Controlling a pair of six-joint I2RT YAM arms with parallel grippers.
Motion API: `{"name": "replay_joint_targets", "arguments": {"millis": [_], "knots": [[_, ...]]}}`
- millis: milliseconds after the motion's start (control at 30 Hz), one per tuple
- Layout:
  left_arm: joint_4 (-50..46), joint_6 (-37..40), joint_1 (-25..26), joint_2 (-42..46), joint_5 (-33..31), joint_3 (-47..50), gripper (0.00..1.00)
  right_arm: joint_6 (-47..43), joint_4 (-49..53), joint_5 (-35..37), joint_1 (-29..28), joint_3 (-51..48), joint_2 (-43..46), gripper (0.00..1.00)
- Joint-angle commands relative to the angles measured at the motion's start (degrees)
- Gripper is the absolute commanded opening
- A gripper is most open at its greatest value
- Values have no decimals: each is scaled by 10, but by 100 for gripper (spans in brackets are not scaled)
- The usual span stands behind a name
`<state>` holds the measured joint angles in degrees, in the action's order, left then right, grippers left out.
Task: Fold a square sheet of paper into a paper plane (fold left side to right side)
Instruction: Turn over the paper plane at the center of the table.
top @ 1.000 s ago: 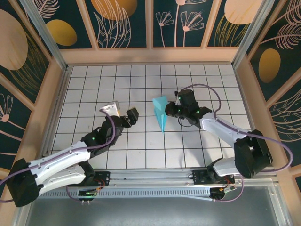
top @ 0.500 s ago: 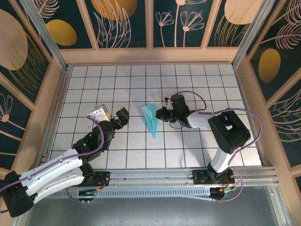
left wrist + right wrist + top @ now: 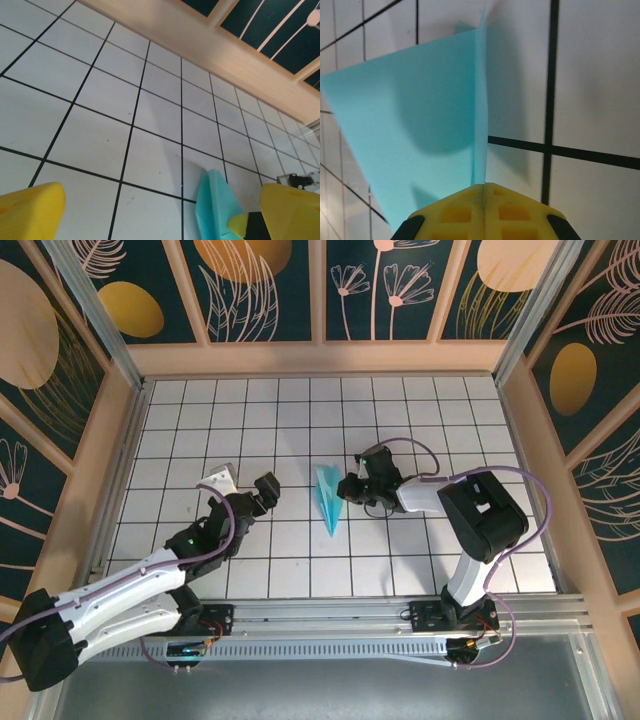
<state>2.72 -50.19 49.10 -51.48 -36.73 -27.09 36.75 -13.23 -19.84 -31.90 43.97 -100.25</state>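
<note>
- The paper plane (image 3: 327,498) lies mid-table; its long axis runs twelve to six, nose at six
- The right gripper (image 3: 346,487) sits at its three o'clock, pinched tight on the raised fold
- The left gripper (image 3: 243,485) stands off at nine o'clock, spread wide and empty; the right arm is nearer

— How are your arms standing?

— My left arm (image 3: 130,585) reaches forward and to the right, raised well above the table. My left gripper (image 3: 243,483) has its jaws wide apart and holds nothing.

— And the other side?

— My right arm (image 3: 480,520) is bent sharply at the elbow, with the forearm pointing to the left. My right gripper (image 3: 345,488) has its yellow fingers (image 3: 470,212) pressed together, pinching the paper plane (image 3: 326,498).
</note>
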Motion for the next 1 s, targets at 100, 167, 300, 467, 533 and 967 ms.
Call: {"name": "replay_joint_targets", "arguments": {"millis": [100, 167, 300, 467, 533, 967], "knots": [[2, -11, -5, -26, 25, -17, 99, -18, 34, 34, 2, -15, 16, 3], [5, -12, -5, -34, 31, -17, 99, -17, 32, 34, 2, -17, 22, 5], [11, -11, -7, -43, 39, -19, 99, -22, 39, 35, 2, -15, 35, 8], [16, -10, -9, -49, 44, -19, 99, -28, 48, 37, 2, -12, 46, 7], [18, -9, -10, -51, 47, -19, 99, -32, 55, 37, 2, -9, 45, 11], [18, -4, -17, -53, 50, -20, 99, -41, 125, 90, -2, 11, 83, 32]]}}
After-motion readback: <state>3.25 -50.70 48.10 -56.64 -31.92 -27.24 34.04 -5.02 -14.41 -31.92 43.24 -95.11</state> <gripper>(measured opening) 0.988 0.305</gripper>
